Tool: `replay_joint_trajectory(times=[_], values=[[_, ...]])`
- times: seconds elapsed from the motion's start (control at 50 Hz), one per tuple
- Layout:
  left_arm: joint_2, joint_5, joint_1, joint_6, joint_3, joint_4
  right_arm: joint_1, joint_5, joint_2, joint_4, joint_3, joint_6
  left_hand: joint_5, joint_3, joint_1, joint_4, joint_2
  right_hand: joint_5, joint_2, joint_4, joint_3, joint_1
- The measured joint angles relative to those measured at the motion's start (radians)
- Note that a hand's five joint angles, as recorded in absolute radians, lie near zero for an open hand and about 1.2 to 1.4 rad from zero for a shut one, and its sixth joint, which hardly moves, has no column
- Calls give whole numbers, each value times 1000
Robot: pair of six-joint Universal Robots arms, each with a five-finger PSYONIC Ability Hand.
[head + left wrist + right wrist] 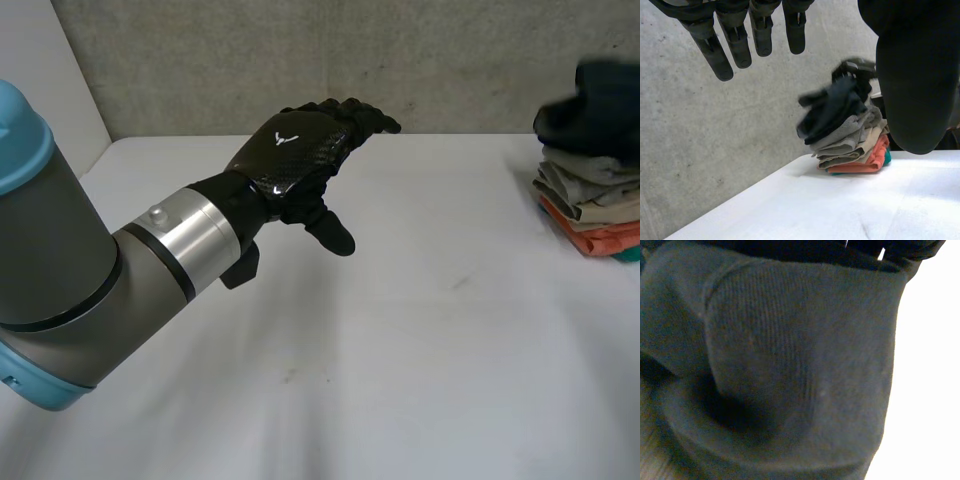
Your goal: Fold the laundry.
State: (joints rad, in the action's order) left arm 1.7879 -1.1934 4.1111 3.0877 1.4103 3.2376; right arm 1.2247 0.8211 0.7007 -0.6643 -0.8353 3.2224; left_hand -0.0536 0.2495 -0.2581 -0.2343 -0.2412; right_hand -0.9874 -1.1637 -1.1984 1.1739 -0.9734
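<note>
The left hand (295, 150) hovers over the bare middle of the bench (400, 350), fingers straight and spread wide, holding nothing. Well apart from it, at the bench's far right by the wall, sits a stack (590, 205) of folded clothes in orange, teal, beige and grey. A dark cloth (592, 100) is moving at the top of the stack. The right hand (856, 67) has that cloth in its grip.

This looks like a robotics lab or test cell. A bare grey concrete wall (300, 60) runs along the far side at 12 o'clock, behind a plain white counter (420, 350). A grey robot arm (90, 280) with light-blue caps extends over the counter from 8 o'clock. A stack of folded clothes (590, 200) sits at 3 o'clock.
</note>
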Motion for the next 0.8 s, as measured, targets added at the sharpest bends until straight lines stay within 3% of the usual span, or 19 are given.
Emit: replay_joint_trajectory(times=[0.14,0.32,0.38,0.46,0.5,0.62,0.8], values=[[22,-1,0,0,1,1,-70,-118,-132,-92,-76,-6,0,0,0,0,0,-42,0,-2,0,0],[30,-2,-1,-1,1,1,-121,-128,-62,-138,-176,-10,0,0,0,0,0,-49,1,-3,-1,0],[29,-2,-2,-2,0,1,-123,-119,-32,-134,-188,-7,0,0,0,0,0,106,122,147,-128,2],[26,-1,-4,-2,0,1,-122,-76,18,-76,-206,-8,0,0,0,0,0,729,758,772,-752,592],[23,-1,-5,-3,0,2,-122,-43,49,-17,-219,-15,0,0,0,0,0,891,922,946,-924,736],[10,1,-13,-3,0,4,-125,42,156,170,-285,-96,0,0,0,0,0,938,948,982,-959,747],[-34,2,-27,-5,-6,6,-169,191,387,353,-422,-347,0,0,0,0,0,938,948,982,-959,747]])
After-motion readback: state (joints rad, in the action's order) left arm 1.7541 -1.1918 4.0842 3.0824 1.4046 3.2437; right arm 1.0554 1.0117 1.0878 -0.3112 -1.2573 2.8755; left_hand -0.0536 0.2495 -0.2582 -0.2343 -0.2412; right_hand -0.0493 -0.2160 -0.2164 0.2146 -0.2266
